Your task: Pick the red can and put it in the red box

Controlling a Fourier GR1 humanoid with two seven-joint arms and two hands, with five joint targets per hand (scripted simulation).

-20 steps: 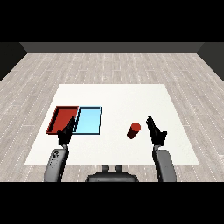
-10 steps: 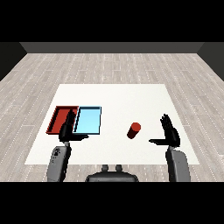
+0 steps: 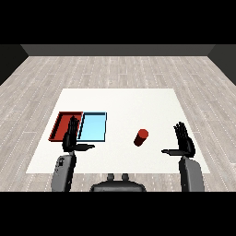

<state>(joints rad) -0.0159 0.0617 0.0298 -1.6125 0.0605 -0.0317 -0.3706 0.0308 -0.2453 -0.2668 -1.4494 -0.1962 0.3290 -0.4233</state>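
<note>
Here the white table point(image 3: 120, 99) takes up the middle of a grey plank floor point(image 3: 115, 69) and serves as the reference for everything else. Toward the table's left side lie two trays touching along one long edge: the red tray point(image 3: 61, 120) on the outside and the light blue tray point(image 3: 94, 127) just inside it. The left hand point(image 3: 70, 138) is raised over the near corners of these trays, its fingers straight and pointing up, thumb stretched toward the table's middle, holding nothing. The right hand point(image 3: 185, 142) is near the table's right front edge, likewise spread wide with fingers straight and thumb out to the side, holding nothing. The red can point(image 3: 141, 137) stands right of the table's centre, well apart from the red tray and between the blue tray and the right hand, touched by neither hand.
</note>
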